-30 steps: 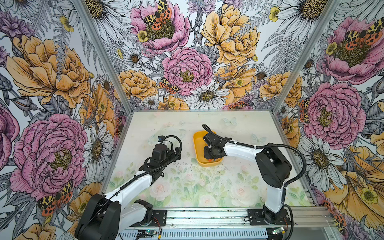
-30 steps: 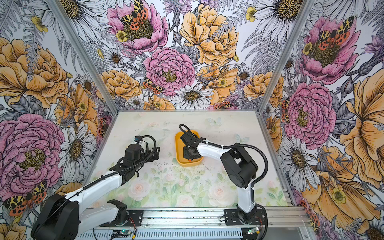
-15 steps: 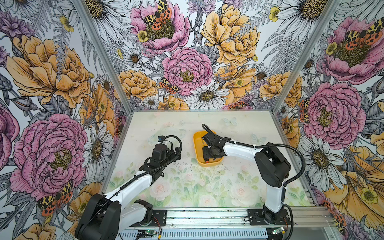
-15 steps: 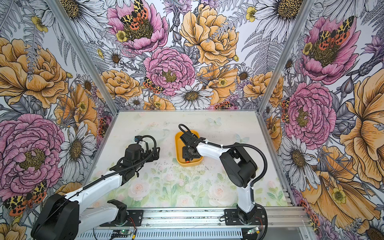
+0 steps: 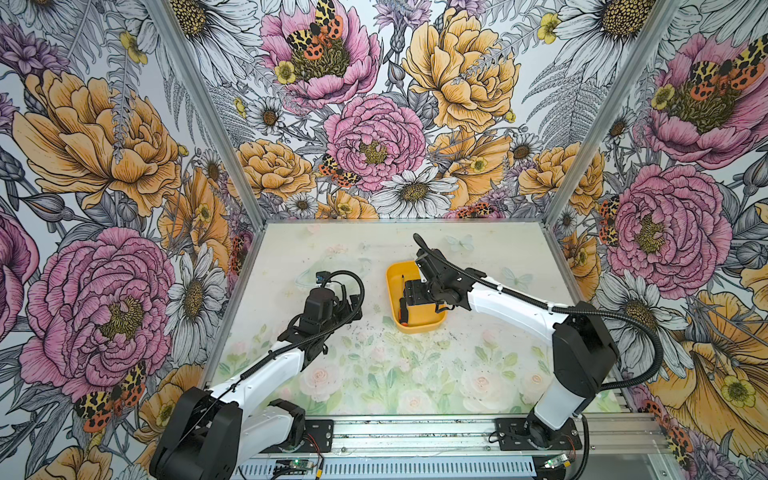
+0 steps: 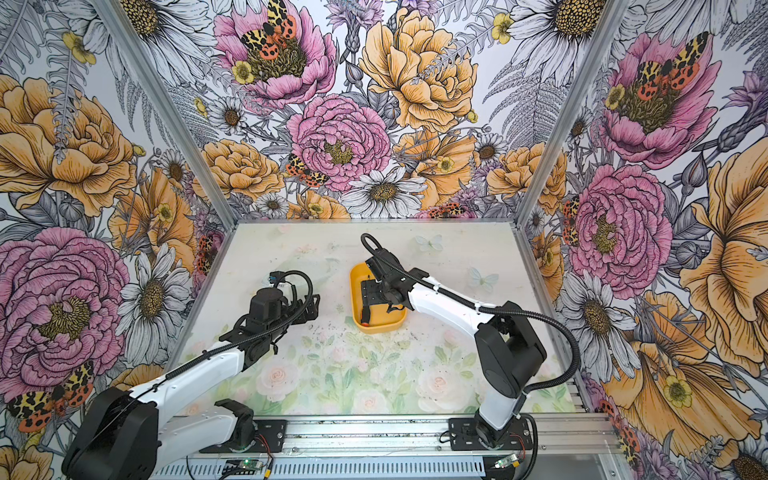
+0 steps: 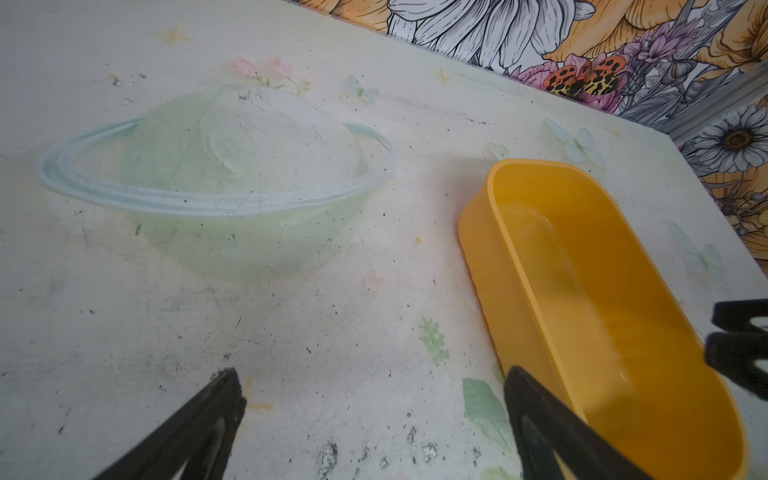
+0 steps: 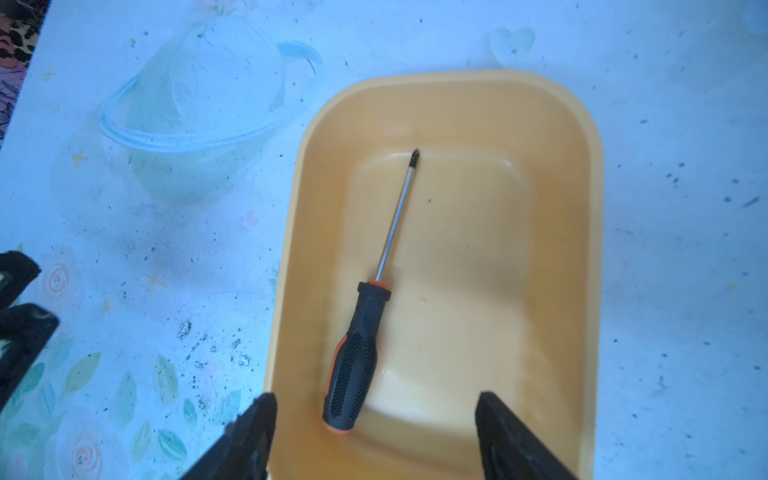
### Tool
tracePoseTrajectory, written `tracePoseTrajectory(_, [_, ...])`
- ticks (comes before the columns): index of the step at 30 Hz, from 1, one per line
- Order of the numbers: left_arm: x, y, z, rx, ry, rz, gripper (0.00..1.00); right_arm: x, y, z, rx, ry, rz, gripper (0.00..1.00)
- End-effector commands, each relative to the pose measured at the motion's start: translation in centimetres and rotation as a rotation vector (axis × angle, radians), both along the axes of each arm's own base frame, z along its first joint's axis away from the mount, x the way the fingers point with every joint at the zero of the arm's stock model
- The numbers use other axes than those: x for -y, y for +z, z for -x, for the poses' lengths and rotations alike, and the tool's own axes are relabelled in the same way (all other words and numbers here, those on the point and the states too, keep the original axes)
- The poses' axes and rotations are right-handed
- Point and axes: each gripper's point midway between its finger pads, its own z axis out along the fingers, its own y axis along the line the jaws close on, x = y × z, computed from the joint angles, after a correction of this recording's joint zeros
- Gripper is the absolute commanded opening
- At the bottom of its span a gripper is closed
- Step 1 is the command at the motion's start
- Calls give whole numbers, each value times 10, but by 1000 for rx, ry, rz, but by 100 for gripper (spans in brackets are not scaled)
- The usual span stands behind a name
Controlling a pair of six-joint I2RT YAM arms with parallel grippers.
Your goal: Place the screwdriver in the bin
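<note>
Since a second ago the right gripper (image 8: 374,401) has sprung wide and empty, leaving the screwdriver (image 8: 356,365) lying free on the bin (image 8: 592,216) floor between and just ahead of its fingers (image 8: 245,438), so the task looks done.

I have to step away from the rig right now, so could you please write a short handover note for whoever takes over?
Right gripper: open, holding nothing, poised over the bin.
Left gripper: open, empty, over the table beside the bin.
Screwdriver: lying flat on the bin floor, clear of both grippers.
Done: the screwdriver is in the bin.
Left: probably only to lift the right arm clear.
</note>
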Motion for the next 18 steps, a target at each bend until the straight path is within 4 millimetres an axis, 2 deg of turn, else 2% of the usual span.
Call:
tracePoseTrajectory(1, [-3, 10, 0, 50, 1, -40, 99, 25, 27, -2, 135, 51, 83, 77])
tracePoseTrajectory(3, [-5, 16, -1, 70, 5, -53, 99, 43, 35, -4, 173, 50, 110, 78])
tracePoseTrajectory(5, [-8, 24, -1, 95, 5, -73, 99, 68, 43, -10, 198, 22, 107, 77])
tracePoseTrajectory(11, [-22, 56, -6, 201, 39, -169, 99, 146, 51, -27, 283, -100, 85, 77])
tracePoseTrajectory(14, [-27, 72, -8, 263, 52, -219, 99, 177, 52, -33, 334, -166, 80, 77])
tracePoseTrajectory(18, [-36, 88, -13, 361, 64, -286, 99, 206, 51, -37, 383, -249, 5, 77])
